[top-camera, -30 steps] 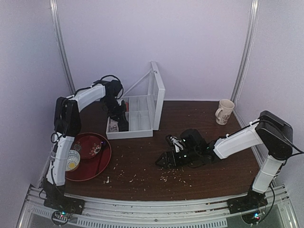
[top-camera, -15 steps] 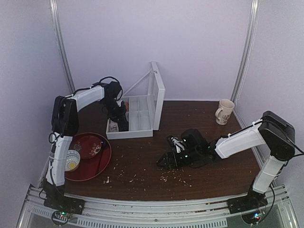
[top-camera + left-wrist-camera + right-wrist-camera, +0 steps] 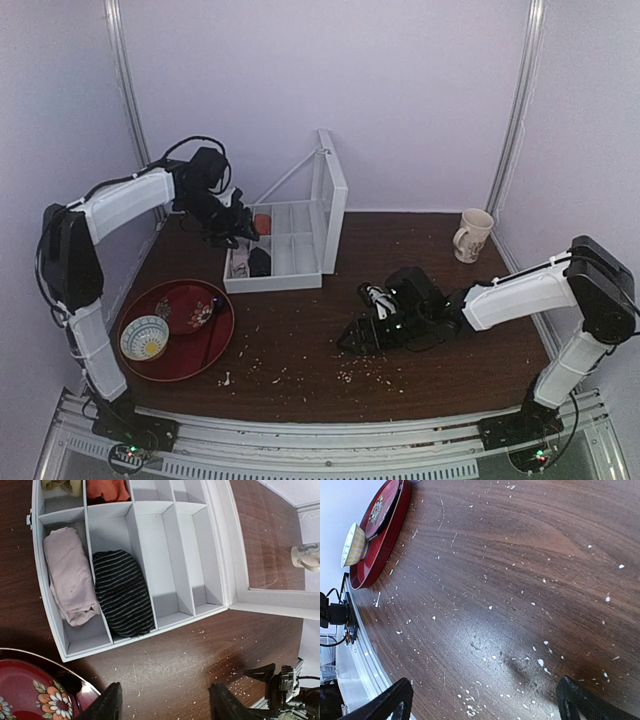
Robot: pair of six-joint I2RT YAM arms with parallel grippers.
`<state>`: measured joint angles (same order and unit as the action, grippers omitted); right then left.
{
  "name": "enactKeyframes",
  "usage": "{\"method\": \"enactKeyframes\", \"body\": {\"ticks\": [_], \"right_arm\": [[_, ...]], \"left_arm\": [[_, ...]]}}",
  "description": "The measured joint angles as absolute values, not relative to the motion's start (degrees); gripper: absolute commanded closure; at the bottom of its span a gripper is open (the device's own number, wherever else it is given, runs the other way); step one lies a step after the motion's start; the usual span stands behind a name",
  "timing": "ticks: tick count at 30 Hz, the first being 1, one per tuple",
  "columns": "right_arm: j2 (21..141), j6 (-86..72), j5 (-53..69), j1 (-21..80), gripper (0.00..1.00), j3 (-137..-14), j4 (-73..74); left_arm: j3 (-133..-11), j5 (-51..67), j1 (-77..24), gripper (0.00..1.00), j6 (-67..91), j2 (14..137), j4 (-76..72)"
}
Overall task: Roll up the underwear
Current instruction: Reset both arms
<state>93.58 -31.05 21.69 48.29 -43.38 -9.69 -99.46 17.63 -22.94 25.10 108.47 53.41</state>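
The left arm has lifted up and back from the white plastic divided box (image 3: 290, 282), and its left gripper (image 3: 167, 705) now hangs released above the box's near-left corner, jaws wide apart with nothing between them. The right arm has barely shifted. The underwear (image 3: 122, 592), soft black fabric with fine pale pinstripes, lies as a plump, rounded roll in the second compartment from the left of the box's near row. Its long axis runs along that narrow compartment, from the counter's near edge toward the far one, with one blunt end against the box's near wall. Just beside it, across a thin divider, lies a pale pink rolled cloth (image 3: 70, 582). The box stands at the far left of the dark brown, crumb-speckled wooden counter (image 3: 420, 270), its hinged lid upright. The right gripper (image 3: 487, 705) is low over bare wood at mid-counter, jaws spread and empty. A glossy round red tray (image 3: 200, 350) sits toward the near-left corner.
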Motion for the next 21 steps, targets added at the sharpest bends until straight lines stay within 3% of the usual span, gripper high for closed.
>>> {"method": "enactKeyframes", "body": {"ticks": [2, 3, 15, 21], "right_arm": [[92.42, -30.57, 20.93, 48.29, 0.0, -43.92, -8.05], [91.85, -30.37, 20.47, 48.27, 0.0, -44.34, -7.14], [85.08, -29.32, 14.85, 47.03, 0.0, -48.71, 0.75], [84.4, -28.95, 12.14, 46.72, 0.0, -51.2, 3.84]], "left_arm": [[-96.16, 17.8, -23.03, 0.03, 25.34, 104.99, 51.86], [-94.37, 17.85, -23.11, 0.02, 25.26, 103.22, 50.89], [-75.44, 16.67, -24.29, 0.02, 24.84, 85.69, 42.7], [-71.99, 16.03, -24.34, 0.02, 24.43, 83.35, 40.93]]}}
